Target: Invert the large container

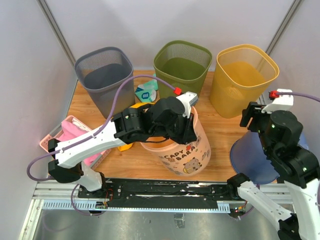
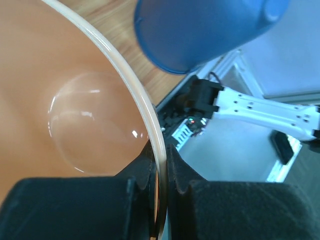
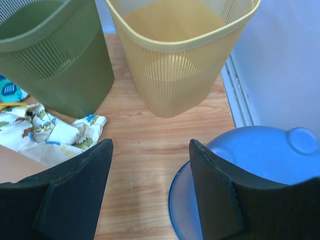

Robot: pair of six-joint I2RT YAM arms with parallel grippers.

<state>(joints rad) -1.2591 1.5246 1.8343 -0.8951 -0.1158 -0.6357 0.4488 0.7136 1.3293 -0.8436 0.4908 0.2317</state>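
The large container, a peach-coloured bucket with a cartoon print, is tipped at the middle of the surface, close to its near edge, with its mouth leaning toward the left. The left gripper is pressed together on the bucket's rim at the near-right side. One finger sits inside the wall and the other outside, so the thin lip is pinched between them. The bucket's bottom is not flat on the wood, with a clear tilt to be seen.

The right gripper hangs spread over the right part of the surface and holds nothing. Below it is a blue container that lies mouth down, with a yellow basket and a green basket beyond it toward the far edge.

Judging by this, the grasp is done and the tipping has begun. The rest of the rolling over and the setting down on the rim are left to do. One pinch on a thin rim may let the bucket swing as it tips.
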